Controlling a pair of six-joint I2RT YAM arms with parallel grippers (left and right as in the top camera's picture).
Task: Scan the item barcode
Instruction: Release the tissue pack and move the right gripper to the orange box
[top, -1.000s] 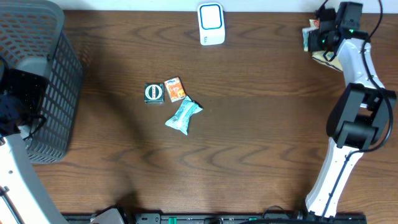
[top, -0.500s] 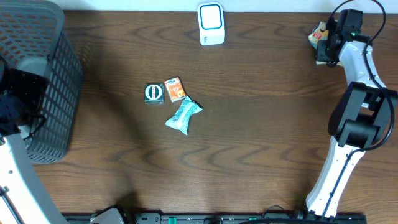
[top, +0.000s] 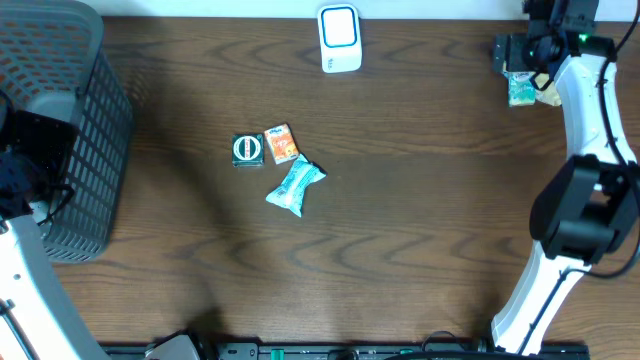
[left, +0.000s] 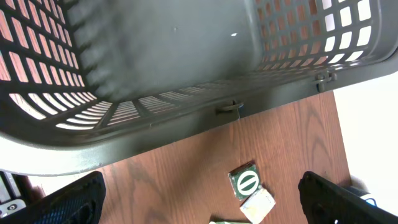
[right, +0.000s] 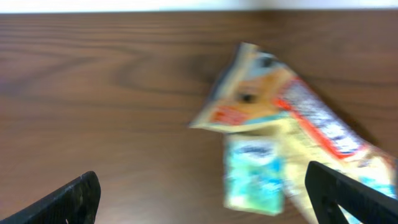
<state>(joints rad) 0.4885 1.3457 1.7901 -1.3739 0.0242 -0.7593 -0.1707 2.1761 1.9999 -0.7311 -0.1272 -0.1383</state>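
Note:
The white-and-blue barcode scanner (top: 339, 38) stands at the table's back edge. Three items lie mid-table: a green packet with a round logo (top: 247, 149), an orange packet (top: 281, 143) and a teal wrapper (top: 296, 185). At the far right my right gripper (top: 528, 48) hangs open above a small teal packet (top: 521, 91) that rests against a yellow-orange packet (top: 546, 88). In the right wrist view the teal packet (right: 255, 177) lies free between my spread fingers, blurred. My left gripper (left: 202, 202) is open above the basket, with the green packet (left: 247, 182) ahead of it.
A dark grey mesh basket (top: 60, 120) fills the left end of the table; its rim (left: 155, 124) crosses the left wrist view. The right arm's base (top: 433, 351) stands at the right side.
My right gripper has gone from shut to open and let go of the small teal packet, which now lies on the table by the yellow-orange packet. The gripper has shifted right and back.

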